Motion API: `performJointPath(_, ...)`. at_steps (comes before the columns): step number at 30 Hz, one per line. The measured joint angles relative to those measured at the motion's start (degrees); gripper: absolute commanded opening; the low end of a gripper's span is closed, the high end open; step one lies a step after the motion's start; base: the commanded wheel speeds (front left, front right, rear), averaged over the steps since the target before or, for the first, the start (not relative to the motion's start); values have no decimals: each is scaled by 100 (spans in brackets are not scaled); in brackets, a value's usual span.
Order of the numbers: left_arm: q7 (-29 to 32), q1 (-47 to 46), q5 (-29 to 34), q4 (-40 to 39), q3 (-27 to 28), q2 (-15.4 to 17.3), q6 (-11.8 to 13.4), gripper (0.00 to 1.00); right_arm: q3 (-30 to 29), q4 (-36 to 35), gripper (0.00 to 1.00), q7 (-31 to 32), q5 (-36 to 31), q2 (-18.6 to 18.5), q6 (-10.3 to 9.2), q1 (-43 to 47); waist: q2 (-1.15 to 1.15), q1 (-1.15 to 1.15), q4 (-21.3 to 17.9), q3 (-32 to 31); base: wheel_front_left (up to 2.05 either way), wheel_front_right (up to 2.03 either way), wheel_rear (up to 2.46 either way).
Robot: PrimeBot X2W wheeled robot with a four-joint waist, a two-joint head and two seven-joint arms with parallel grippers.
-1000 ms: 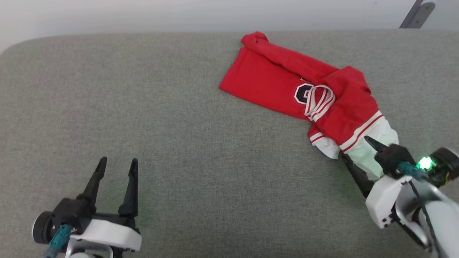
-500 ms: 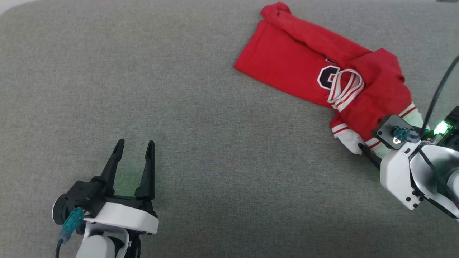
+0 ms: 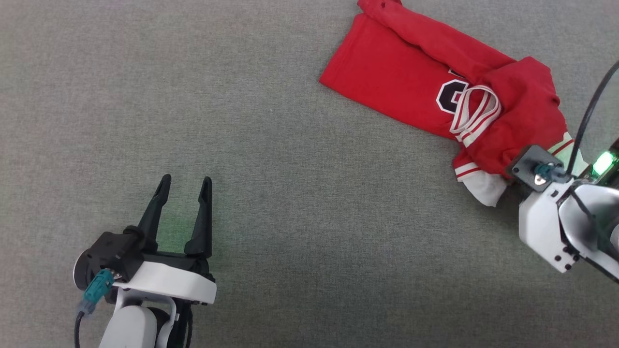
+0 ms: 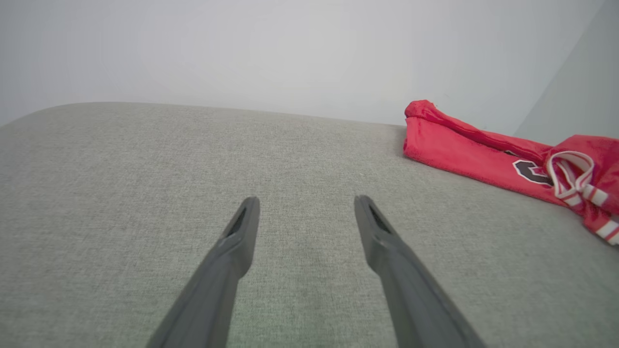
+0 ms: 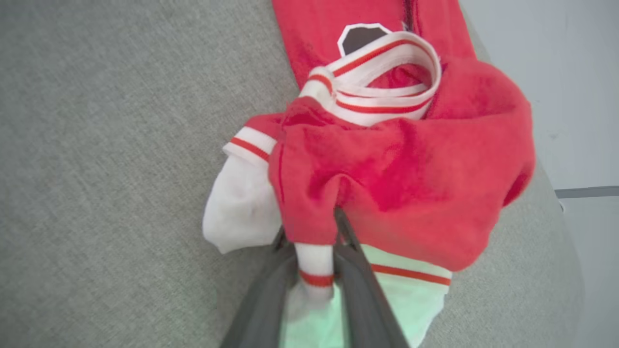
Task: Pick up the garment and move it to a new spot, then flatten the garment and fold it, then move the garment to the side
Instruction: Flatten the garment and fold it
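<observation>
The left pincer (image 3: 186,180) hangs open above the bare near-left of the grey woven surface (image 3: 300,208). The garment (image 3: 401,82) lies crumpled toward the far right edge: thin, limp red jersey with white sleeves and striped ribbed trim. It is probably light and prone to bunching. The right pincer (image 5: 312,256) pinches a striped white cuff fold at its near end, a sensible hold.

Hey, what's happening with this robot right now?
The robot's right tool is pinching the white striped sleeve end of a crumpled red jersey-style shirt lying on a grey fabric surface. Its left tool hangs open over bare fabric, away from the shirt. The shirt has not been lifted yet.
</observation>
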Motion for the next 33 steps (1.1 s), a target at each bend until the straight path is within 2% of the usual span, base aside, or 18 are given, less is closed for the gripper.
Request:
performJointPath(1,0,1,-2,4,2,9,0,100,-63,18,0,0,-19,26,0,0,0,0,-12,5,0,0,0)
performJointPath(7,0,6,-64,32,-32,64,0,100,-711,97,0,-147,-22,309,0,171,0,0,-127,-9,0,0,0)
performJointPath(11,0,8,-63,26,-88,104,0,100,-1666,158,0,-247,99,570,1,437,0,0,-222,-25,0,0,0)
performJointPath(14,0,7,-64,9,-97,160,0,100,-2626,358,0,-350,199,872,0,634,0,0,-284,-11,0,0,0)
performJointPath(18,0,-10,-94,-7,-193,225,0,100,-3835,905,0,-527,695,1483,0,843,0,0,-319,53,0,0,0)
performJointPath(22,0,-106,-119,-20,-252,300,0,100,-4813,1601,0,-836,833,1742,-1,818,0,0,-316,159,0,0,0)
performJointPath(23,0,-106,-119,-20,-252,300,0,100,-4813,1601,0,-836,833,1742,-1,818,0,0,-316,159,0,0,0)
performJointPath(27,0,-140,-153,-23,-278,389,-5,100,-5576,2340,0,-1116,946,2037,0,619,0,0,-300,295,0,0,0)
performJointPath(33,0,-257,-190,-34,-356,445,-5,100,-6327,3368,0,-1597,1121,2186,0,-11,0,0,-256,510,0,0,0)
